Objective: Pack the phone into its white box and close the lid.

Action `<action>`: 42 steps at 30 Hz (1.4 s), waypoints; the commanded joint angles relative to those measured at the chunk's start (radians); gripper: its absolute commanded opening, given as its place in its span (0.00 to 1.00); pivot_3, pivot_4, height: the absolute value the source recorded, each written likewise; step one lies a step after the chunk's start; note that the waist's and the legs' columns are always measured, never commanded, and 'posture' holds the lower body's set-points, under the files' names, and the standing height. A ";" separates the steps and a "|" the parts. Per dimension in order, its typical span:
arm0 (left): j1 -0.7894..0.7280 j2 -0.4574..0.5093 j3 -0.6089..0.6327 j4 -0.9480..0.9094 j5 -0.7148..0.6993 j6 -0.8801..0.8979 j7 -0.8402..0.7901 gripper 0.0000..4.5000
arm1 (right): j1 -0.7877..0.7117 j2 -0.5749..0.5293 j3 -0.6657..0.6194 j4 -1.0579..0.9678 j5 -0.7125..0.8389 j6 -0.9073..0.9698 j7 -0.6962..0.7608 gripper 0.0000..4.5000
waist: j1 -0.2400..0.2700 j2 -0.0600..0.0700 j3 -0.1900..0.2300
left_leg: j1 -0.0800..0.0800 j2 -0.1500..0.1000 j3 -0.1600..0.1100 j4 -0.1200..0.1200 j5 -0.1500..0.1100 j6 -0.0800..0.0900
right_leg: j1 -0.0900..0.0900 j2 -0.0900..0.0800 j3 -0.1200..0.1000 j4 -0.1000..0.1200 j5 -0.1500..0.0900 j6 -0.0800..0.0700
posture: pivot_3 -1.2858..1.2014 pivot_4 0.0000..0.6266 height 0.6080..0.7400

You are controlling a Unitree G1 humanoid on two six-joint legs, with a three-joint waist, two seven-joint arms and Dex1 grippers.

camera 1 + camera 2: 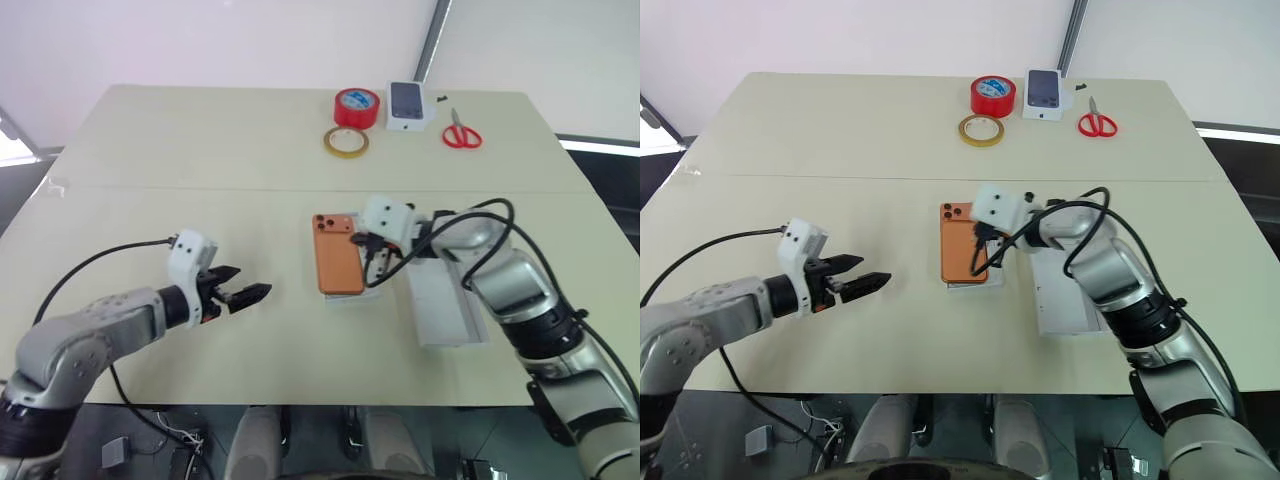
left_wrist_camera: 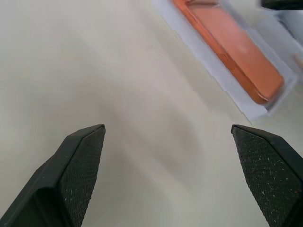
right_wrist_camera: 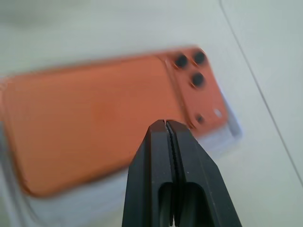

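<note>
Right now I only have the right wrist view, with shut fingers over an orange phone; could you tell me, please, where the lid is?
Observer: The lid lies flat on the table, on the right side of the phone, under your right arm.
Operator: Thank you. Is the phone in its box?
Observer: It lies camera side up on the white box, whose edge shows around it; I cannot tell if it is fully seated.
Operator: And the left gripper?
Observer: The left gripper is open and empty, apart from the phone on its right side, pointing toward it.
</note>
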 commanded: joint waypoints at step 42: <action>-0.202 -0.049 0.044 0.086 0.310 -0.069 -0.308 0.99 | -0.143 0.094 0.075 -0.002 -0.077 0.110 -0.054 0.00 | -0.007 0.001 0.000 | -0.003 0.001 0.001 -0.002 0.002 0.003 | -0.002 0.001 -0.001 -0.004 0.002 -0.001 | 0.52 0.24 1.00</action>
